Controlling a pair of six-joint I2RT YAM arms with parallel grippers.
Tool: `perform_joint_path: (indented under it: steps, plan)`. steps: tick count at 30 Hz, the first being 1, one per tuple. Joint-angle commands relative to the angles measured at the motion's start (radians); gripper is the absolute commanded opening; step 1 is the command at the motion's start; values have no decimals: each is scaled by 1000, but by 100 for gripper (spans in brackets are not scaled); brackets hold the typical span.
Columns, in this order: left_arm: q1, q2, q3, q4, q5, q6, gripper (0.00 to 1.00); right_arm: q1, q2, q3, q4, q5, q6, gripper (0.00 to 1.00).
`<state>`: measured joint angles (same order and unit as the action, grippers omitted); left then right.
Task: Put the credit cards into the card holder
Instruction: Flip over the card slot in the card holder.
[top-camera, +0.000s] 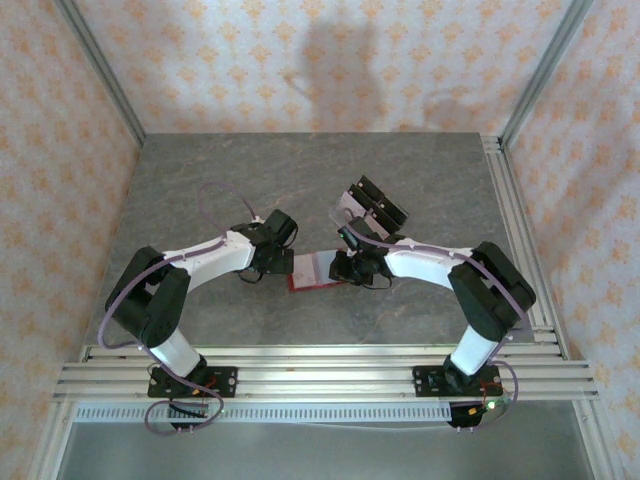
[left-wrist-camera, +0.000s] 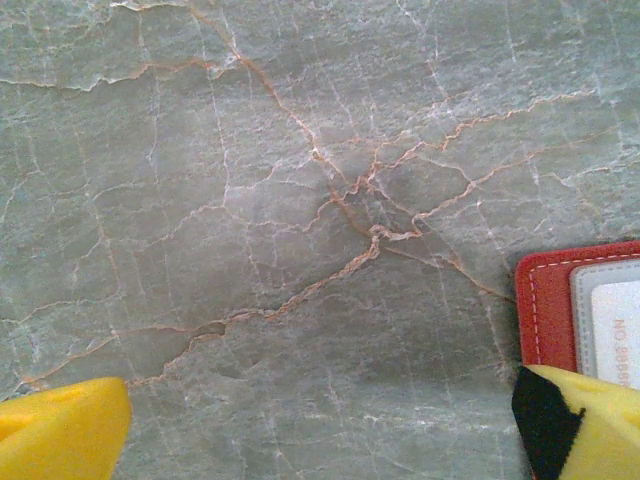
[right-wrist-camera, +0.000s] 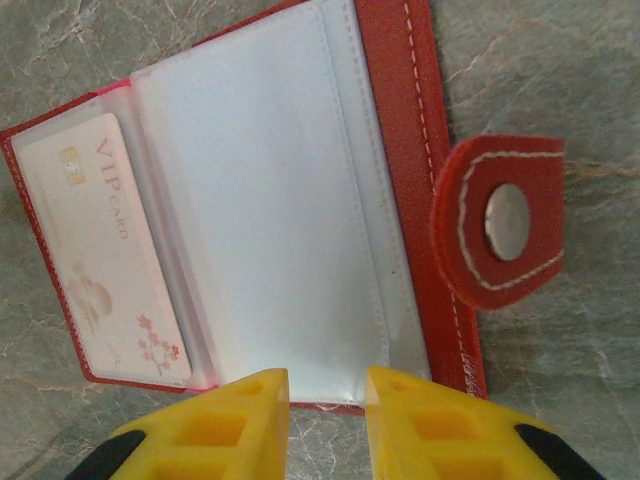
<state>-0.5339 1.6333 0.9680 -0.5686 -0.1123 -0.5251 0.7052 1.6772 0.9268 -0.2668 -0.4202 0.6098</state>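
We see the left jaws spread wide over the bare worktop (left-wrist-camera: 250, 200), clamping nothing. One yellow finger (left-wrist-camera: 60, 435) sits well apart from the other, whose tip lies at the corner of the wallet (left-wrist-camera: 545, 310); we cannot tell whether it touches. The right jaws stand only a little apart, their fingers (right-wrist-camera: 210, 425) at the wallet's near edge, with nothing seen pinched in the narrow gap. We cannot tell whether the tips touch the wallet either.

The wallet lies open and flat on the worktop, between the two arms. One card (right-wrist-camera: 100, 250) marked VIP sits in its left clear pocket, and the middle pocket is bare. The snap tab (right-wrist-camera: 500, 235) folds out to the right. A clear stand (top-camera: 372, 205) lies just beyond the right arm.
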Motion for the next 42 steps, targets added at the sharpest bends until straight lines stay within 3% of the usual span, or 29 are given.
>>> perform_joint_path:
  steps: [1,9,42]
  plan:
    - [9,-18,1,-14,-32,1,100,-1,-35,-7,17,1,15,26]
    - [8,-18,-3,-8,-29,2,100,-1,-100,-41,-5,31,26,26]
    - [9,-17,-8,-2,-29,3,100,-1,-7,-37,17,24,30,26]
